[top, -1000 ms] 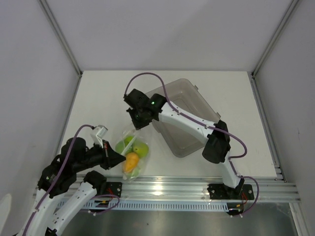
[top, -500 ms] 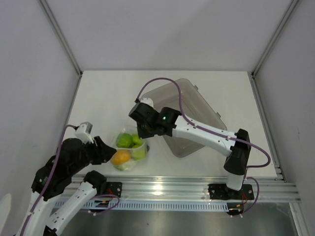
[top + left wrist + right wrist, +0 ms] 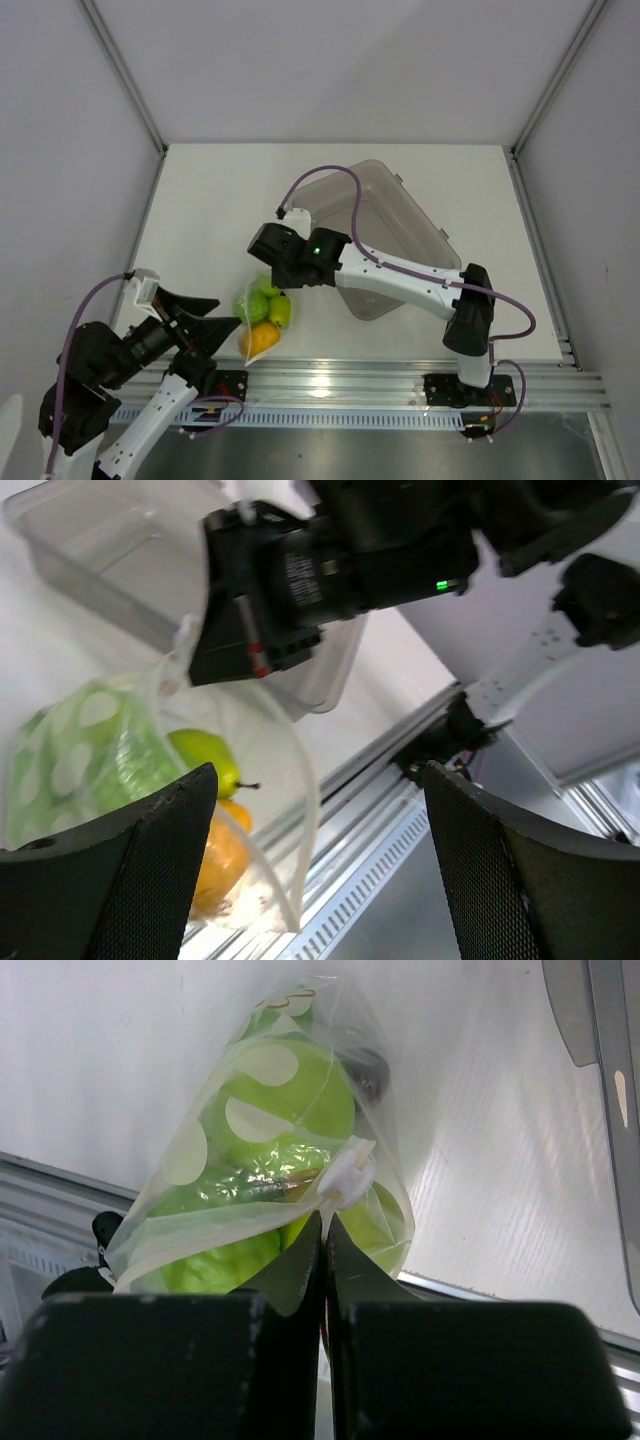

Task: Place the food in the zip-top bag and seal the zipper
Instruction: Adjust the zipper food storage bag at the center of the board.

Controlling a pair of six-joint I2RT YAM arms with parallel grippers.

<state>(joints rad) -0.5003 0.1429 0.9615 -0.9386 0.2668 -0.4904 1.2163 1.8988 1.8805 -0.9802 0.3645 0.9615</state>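
The zip-top bag (image 3: 262, 315) hangs from my right gripper (image 3: 272, 264), which is shut on its top edge. Inside it the food shows as green pieces (image 3: 265, 298) above an orange-yellow citrus (image 3: 261, 338). The right wrist view shows my right gripper (image 3: 323, 1225) pinching the bag (image 3: 280, 1160) by a white bit of the zipper (image 3: 346, 1174), with green food behind the plastic. My left gripper (image 3: 200, 318) stands open to the left of the bag, apart from it. From the left wrist view, my left gripper (image 3: 320, 870) frames the pear (image 3: 205, 762), the citrus (image 3: 215, 855) and the zipper strip (image 3: 305, 790).
A grey translucent bin (image 3: 400, 230) stands behind and right of the bag, under the right arm; it also shows as the bin (image 3: 120, 550) and the bin's corner (image 3: 590, 1040). An aluminium rail (image 3: 380, 380) runs along the table's near edge just below the bag.
My left gripper has opened, let go of the bag and drawn back to the left. The right gripper has moved nearer with the bag, which now hangs from it.
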